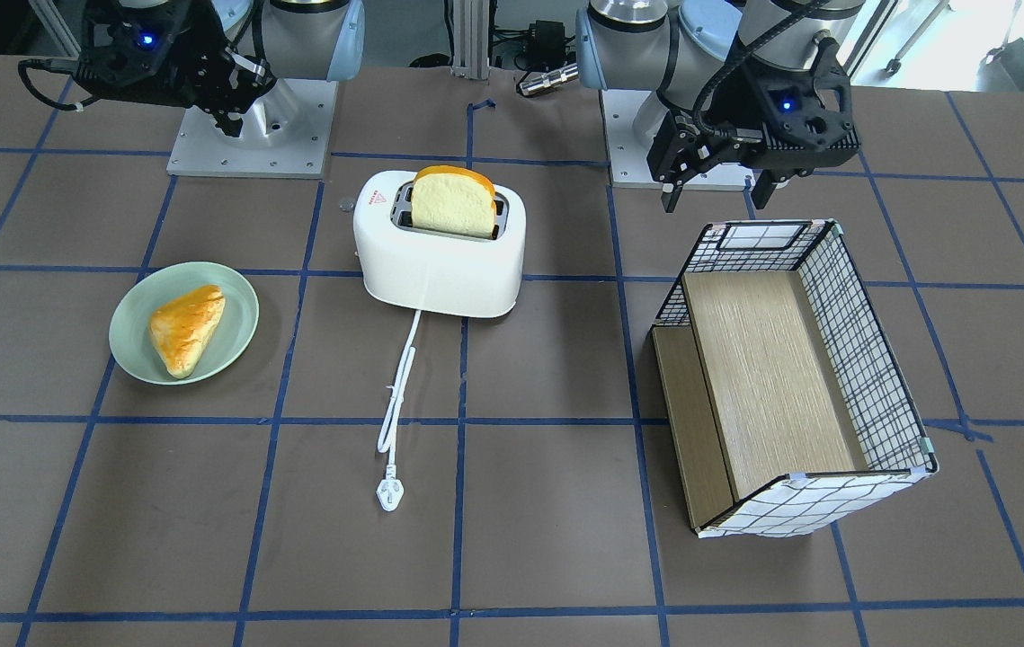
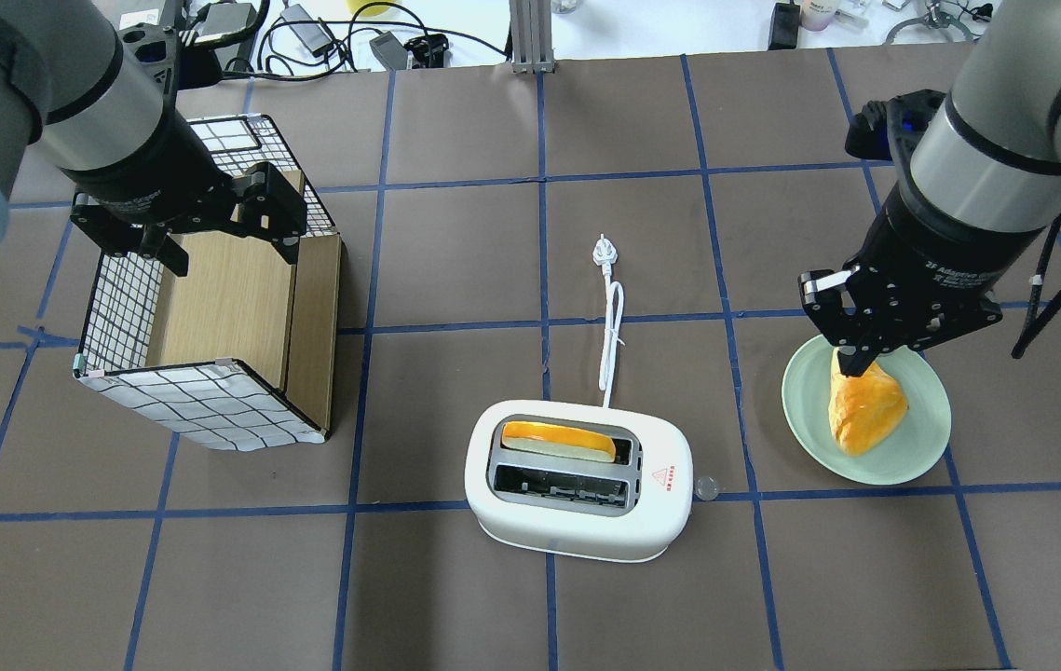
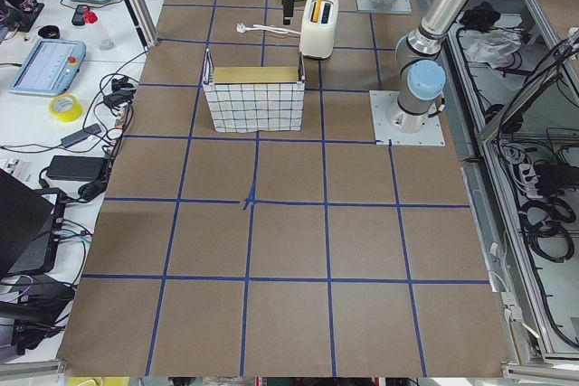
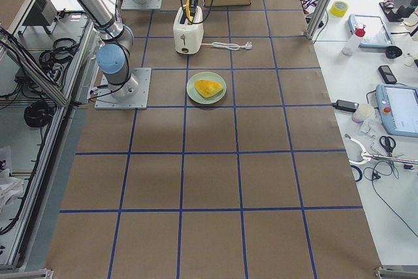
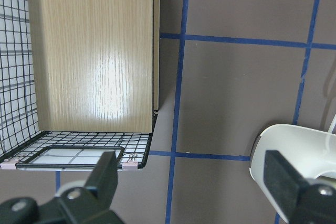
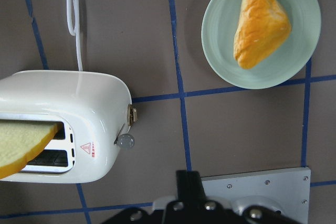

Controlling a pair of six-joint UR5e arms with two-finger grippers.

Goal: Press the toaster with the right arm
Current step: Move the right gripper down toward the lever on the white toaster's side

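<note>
The white toaster (image 2: pixel 577 508) stands mid-table with a bread slice (image 2: pixel 558 440) upright in its far slot. Its red triangle sticker sits on top, and its small grey lever knob (image 2: pixel 706 486) sticks out of the end facing my right arm. The toaster also shows in the right wrist view (image 6: pixel 79 103), with the knob (image 6: pixel 126 140) at its right end. My right gripper (image 2: pixel 851 359) is shut and empty, hovering between the green plate and the toaster, well above them. My left gripper (image 2: pixel 223 228) is open and empty above the wire basket (image 2: pixel 204 401).
A pale green plate (image 2: pixel 912 461) with a triangular pastry (image 2: pixel 865 405) lies to the toaster's right. The toaster's white cord (image 2: pixel 612 326) and plug run away from me across the table. The basket with a wooden insert lies on its side at the left.
</note>
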